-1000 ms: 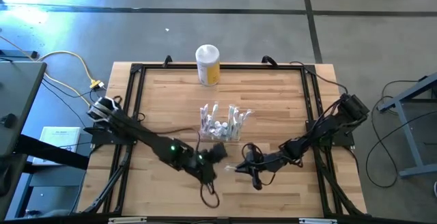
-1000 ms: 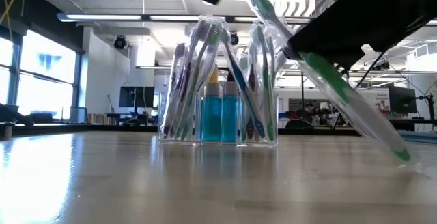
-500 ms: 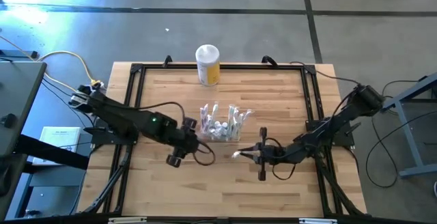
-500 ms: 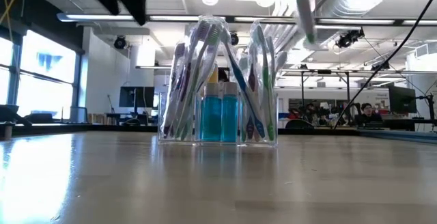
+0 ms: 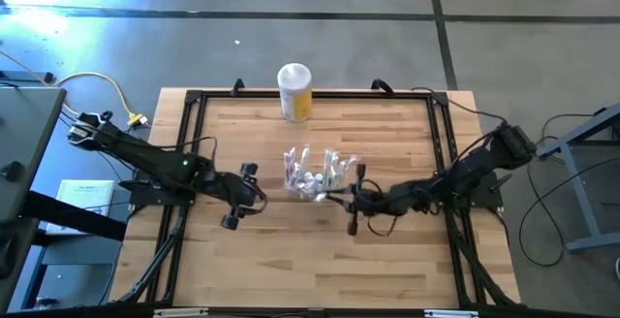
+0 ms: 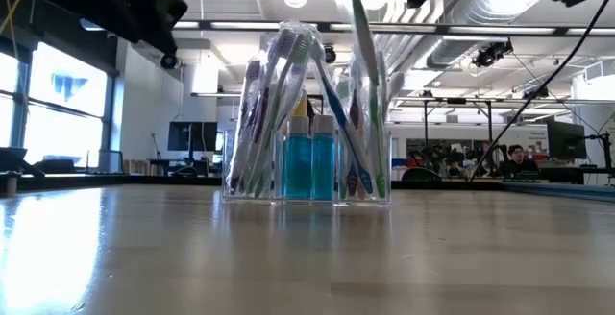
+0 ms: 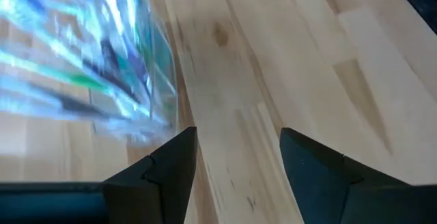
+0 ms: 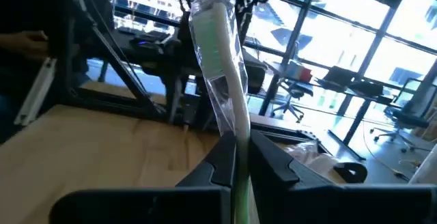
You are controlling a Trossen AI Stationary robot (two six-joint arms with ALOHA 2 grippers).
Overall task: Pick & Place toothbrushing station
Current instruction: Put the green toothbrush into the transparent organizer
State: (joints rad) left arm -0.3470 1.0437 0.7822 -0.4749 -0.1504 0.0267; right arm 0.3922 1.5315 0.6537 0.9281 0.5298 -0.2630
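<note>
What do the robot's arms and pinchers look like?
Both arms are dark and thin, with black cables looping along them. The left arm shows a small green light. The left gripper has two chunky black fingers; the right gripper has black fingers too.

No legible text, label or number anywhere.

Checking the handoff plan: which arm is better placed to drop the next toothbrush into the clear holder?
Right. Its tool is shut on a wrapped toothbrush right beside the holder; the left tool is open, empty, farther off.
</note>
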